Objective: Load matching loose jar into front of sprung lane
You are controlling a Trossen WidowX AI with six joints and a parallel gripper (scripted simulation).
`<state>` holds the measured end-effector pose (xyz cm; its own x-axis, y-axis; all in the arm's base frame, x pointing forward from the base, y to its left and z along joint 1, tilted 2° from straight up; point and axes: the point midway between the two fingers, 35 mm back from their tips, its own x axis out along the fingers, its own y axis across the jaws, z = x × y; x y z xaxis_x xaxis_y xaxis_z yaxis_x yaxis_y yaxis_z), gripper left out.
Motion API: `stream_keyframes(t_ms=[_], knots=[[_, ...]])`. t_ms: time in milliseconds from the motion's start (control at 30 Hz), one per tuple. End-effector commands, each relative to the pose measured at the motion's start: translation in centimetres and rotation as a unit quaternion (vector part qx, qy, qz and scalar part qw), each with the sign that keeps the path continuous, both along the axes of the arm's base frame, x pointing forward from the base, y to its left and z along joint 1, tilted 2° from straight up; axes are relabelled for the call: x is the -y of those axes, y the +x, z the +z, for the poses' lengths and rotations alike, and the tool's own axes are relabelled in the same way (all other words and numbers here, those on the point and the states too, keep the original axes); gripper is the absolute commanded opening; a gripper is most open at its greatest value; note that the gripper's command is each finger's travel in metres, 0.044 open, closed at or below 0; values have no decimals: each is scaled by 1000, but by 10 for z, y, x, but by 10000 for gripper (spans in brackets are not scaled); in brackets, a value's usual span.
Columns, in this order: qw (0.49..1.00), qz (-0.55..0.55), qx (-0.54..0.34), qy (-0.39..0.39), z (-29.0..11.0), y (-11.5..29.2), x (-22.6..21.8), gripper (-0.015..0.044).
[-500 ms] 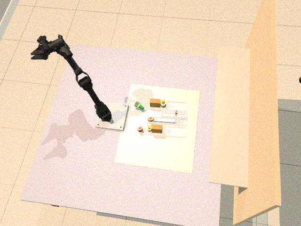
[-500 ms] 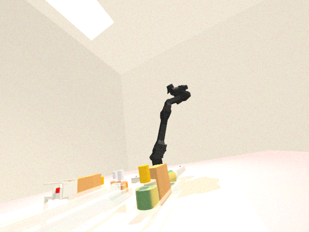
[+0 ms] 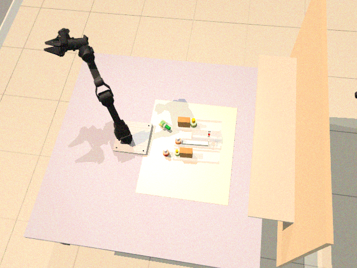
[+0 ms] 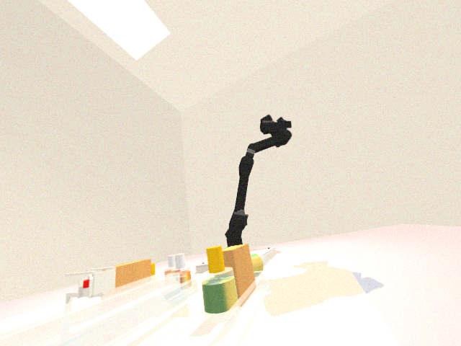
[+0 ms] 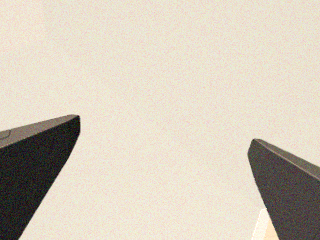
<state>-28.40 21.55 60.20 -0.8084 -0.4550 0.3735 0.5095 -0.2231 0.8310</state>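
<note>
A lilac square table top carries a pale cream mat. The black jointed arm rears away from it, its gripper spread wide on nothing. The loose orange-banded, white-capped jar stands before the lanes, near its match in the sprung lane.

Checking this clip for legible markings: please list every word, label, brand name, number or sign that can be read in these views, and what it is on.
None: no readable text in any view.
Jars and orange blocks: plain colours, no labels visible.
Small red mark on the lane fixture: a plain patch, too small to show any characters.
Arm and open gripper: no brand or number visible.
</note>
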Motion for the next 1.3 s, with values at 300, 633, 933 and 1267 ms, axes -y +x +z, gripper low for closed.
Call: stream_keyframes(t_ms=[300,633,933,1267], knots=[[973,-225,-51,-30,2,66,-111,440],[890,-449,-53,-64,-24,166,-206,440],[758,-646,-14,-89,-72,290,-260,440],[569,-810,78,-116,-143,445,-256,440]])
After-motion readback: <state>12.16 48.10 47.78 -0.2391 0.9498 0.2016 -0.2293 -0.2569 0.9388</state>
